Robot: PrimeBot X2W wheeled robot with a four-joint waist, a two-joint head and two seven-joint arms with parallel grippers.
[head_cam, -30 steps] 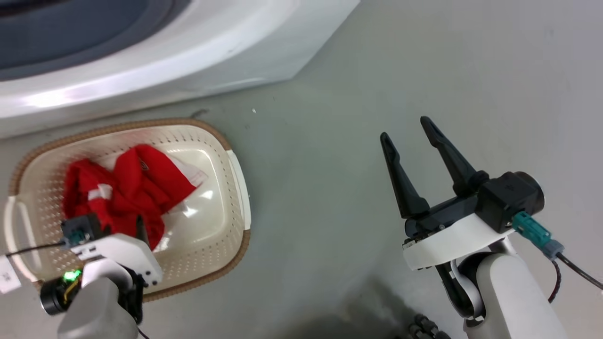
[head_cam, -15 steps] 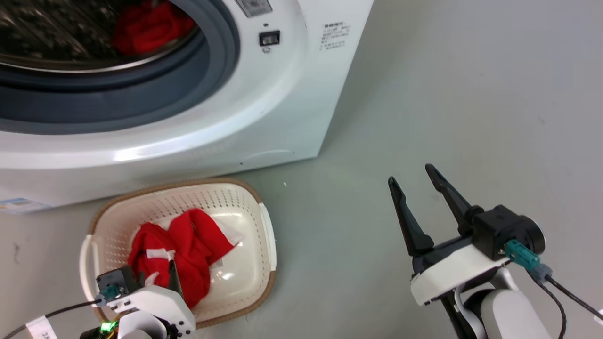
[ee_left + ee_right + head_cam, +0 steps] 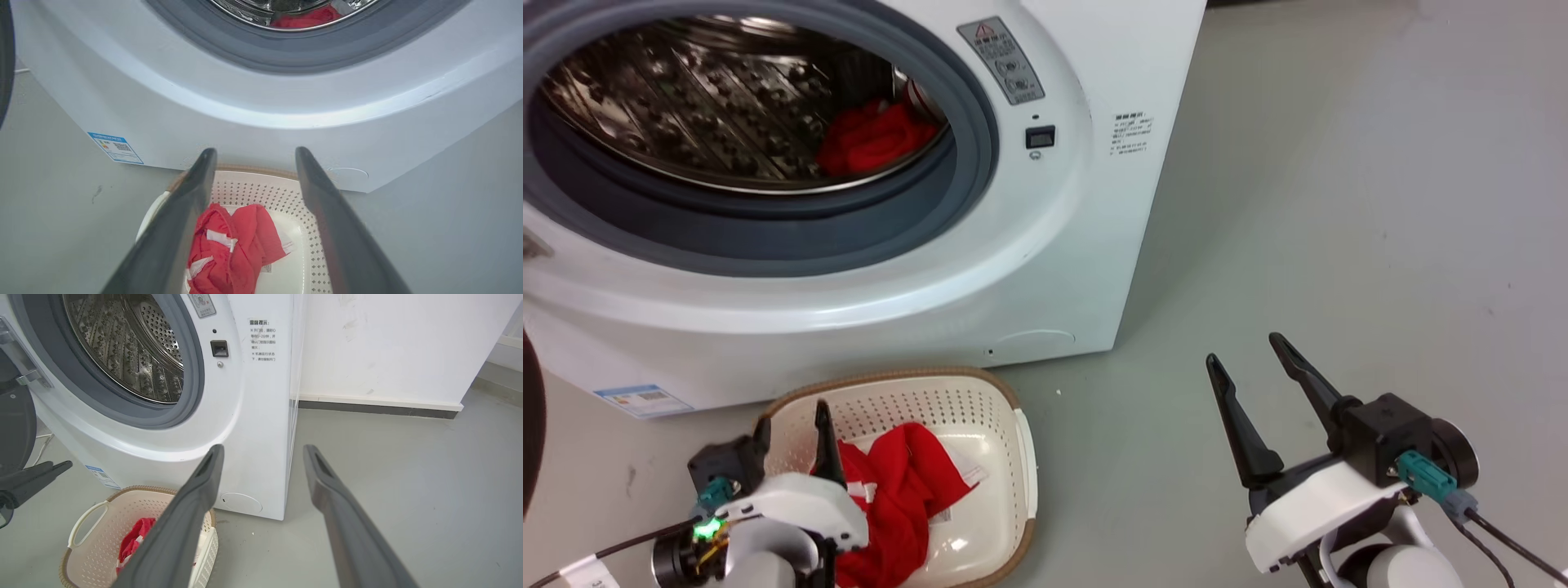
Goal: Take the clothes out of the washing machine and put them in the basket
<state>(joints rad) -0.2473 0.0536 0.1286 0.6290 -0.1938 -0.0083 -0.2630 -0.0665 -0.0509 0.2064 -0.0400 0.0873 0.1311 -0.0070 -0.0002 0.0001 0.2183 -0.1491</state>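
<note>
- A large white front-loading washing machine (image 3: 1045,269) with a round grey rubber-rimmed porthole is seen open. Its black-framed door (image 3: 14,424) is cut off at the picture's edge, left of the porthole.
- Right of the porthole, a grey warning label (image 3: 1001,61) with a red triangle is fixed to the machine's front. Its writing is too small to be read.
- Further right on that front, a white sticker (image 3: 262,339) carries several lines of Chinese characters, too fine to be read with certainty.
- A blue-edged sticker (image 3: 115,147) with a QR code is placed low on the machine's front, at its left. The print is blurred.
- A bunched bright red garment (image 3: 874,135) lies in the perforated steel drum (image 3: 686,98), partly hidden by the rubber rim.
- A small cream perforated plastic basket (image 3: 931,400) with a brown rim is set on the grey floor (image 3: 1339,204) just before the machine. Crumpled red clothes (image 3: 907,490) with white panels lie in it, partly covered by the left arm.
- The left gripper (image 3: 792,415) is held over the basket, its fingers parted with nothing between them.
- The right gripper (image 3: 1245,349) is held over bare floor off the machine's right corner, its fingers spread and empty.
</note>
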